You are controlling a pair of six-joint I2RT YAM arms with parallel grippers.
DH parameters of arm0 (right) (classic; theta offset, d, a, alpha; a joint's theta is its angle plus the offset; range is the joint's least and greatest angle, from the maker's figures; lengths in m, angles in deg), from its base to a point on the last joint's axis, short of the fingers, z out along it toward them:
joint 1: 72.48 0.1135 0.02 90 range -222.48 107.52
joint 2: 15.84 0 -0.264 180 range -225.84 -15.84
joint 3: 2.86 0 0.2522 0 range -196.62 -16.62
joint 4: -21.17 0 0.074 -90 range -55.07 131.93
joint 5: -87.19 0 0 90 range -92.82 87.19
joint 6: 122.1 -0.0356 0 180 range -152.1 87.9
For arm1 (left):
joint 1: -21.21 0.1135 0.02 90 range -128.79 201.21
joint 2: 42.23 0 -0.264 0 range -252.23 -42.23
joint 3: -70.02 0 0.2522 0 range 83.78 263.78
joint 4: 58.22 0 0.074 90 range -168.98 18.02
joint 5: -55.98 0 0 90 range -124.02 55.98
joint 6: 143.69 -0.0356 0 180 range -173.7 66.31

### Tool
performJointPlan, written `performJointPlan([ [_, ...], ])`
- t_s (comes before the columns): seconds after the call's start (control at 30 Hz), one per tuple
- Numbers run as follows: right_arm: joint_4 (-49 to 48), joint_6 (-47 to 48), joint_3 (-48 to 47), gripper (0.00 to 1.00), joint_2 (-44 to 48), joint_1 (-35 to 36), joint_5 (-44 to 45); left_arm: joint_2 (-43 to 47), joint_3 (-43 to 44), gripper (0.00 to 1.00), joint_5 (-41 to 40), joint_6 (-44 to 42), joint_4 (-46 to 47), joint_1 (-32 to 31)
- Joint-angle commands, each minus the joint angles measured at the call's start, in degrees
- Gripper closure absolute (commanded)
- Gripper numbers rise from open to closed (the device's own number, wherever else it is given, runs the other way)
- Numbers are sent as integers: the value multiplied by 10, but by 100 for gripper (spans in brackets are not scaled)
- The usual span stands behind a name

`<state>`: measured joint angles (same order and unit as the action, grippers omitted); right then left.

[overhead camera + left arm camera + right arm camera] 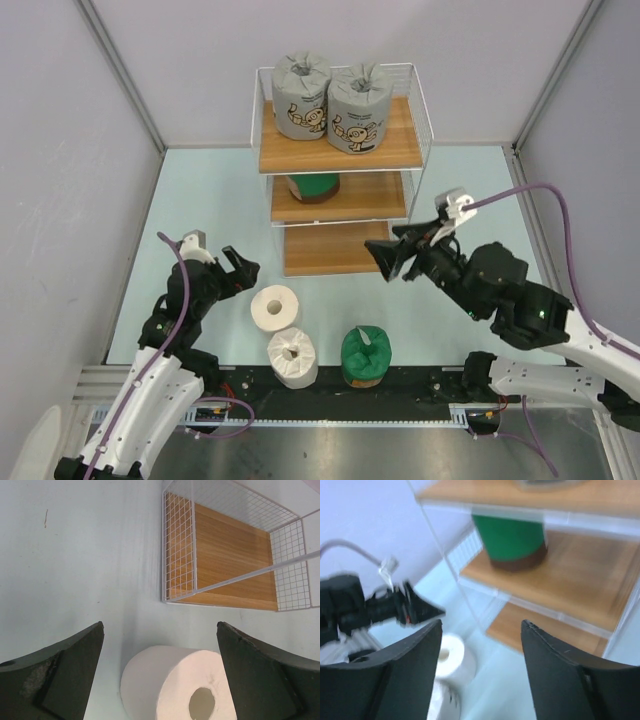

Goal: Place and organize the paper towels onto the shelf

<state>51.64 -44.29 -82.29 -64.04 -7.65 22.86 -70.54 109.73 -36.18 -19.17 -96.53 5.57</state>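
left claw (236,271): jaws spread wide, holding nothing and touching nothing. It hangs just left of the far white roll; in the wrist view that roll sits low between the fingers, clear of both.
right claw (393,256): jaws part open, nothing between them, no contact. It points at the right front of the shelf, by the lower boards.
claw fingers (55,670): matte black wedges, scuffed grey along one edge.
shelf (395,150): three brown wood-grain boards in a thin white wire frame with mesh sides. It stands at the far centre of the table.
grey rolls (301,95): two fat wrapped cylinders with cartoon print, upright and side by side on the left of the top board.
shelf green roll (312,186): upright on the left of the middle board, dark green with a brown band at the base.
white rolls (275,307): two, plain and soft-looking, holes up. They sit on the table near-left of the shelf, one (291,358) nearer than the other.
table green roll (366,355): crinkled wrap, just right of the nearer white roll.
table (200,200): pale blue-green, smooth.
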Motion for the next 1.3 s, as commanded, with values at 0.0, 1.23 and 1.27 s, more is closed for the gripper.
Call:
performJointPlan([
  [0.0,154,-119,87,28,25,48,52,-9,5,0,13,-2,14,-3],
  [1.23,199,-438,291,32,-96,263,91,-14,2,0,14,-2,18,-2],
  [1.27,199,-438,290,34,-96,263,92,-15,3,0,15,-2,17,-3],
])
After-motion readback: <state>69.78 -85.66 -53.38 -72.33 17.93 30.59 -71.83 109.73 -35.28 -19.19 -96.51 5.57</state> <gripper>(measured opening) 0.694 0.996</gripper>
